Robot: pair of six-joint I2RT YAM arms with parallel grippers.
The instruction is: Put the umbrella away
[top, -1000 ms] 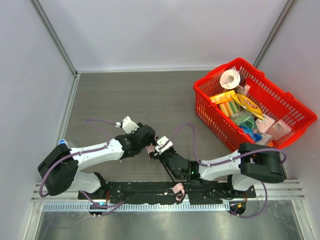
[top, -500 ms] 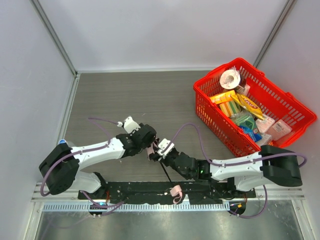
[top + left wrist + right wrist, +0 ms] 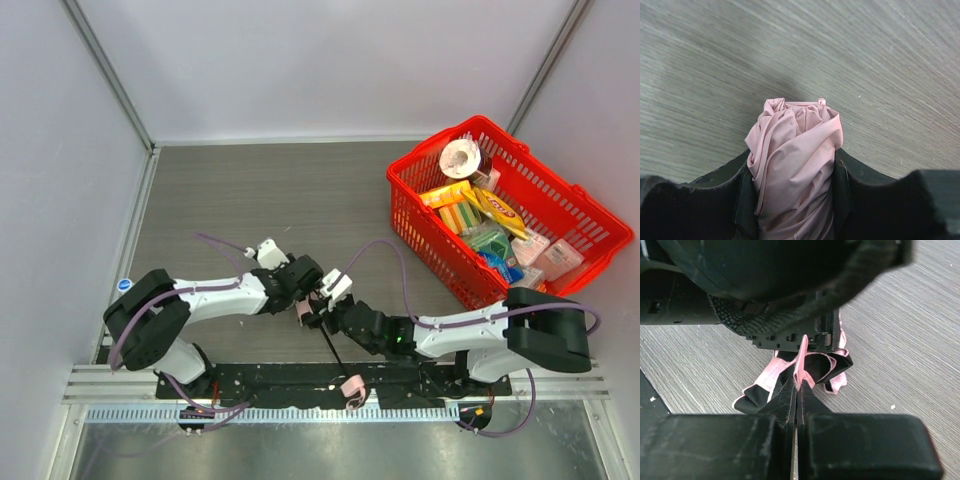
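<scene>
i've got the umbrella (image 3: 795, 155) low over the table (image 3: 250, 200), just ahead of the two arm bases and well apart from the red basket (image 3: 415, 235) of groceries on the right. the left gripper (image 3: 303, 298) has its jaws partly closed around the bunched pink canopy, one pad on each side of the bundle. i read that as a clamp to stop the cloth from springing loose while the other arm works on it. the right gripper (image 3: 796, 410) comes in from the opposite side, nose to nose with the left one. its jaws are pressed together on a thin pink fold at the edge of the canopy. whether that fold is the closing strap or only a pleat i can't tell from the wrist view. the black shaft (image 3: 335, 350) trails back from the bundle toward me, with the small pink handle (image 3: 352, 385) over the black rail at the near edge, so it looks to me as if the shaft is not collapsed. my guess is we're mid-tidy, with the fabric gathered and the wrap not yet done. the risk i see is the thin fold slipping out of that narrow pinch if i pull across the folds.
</scene>
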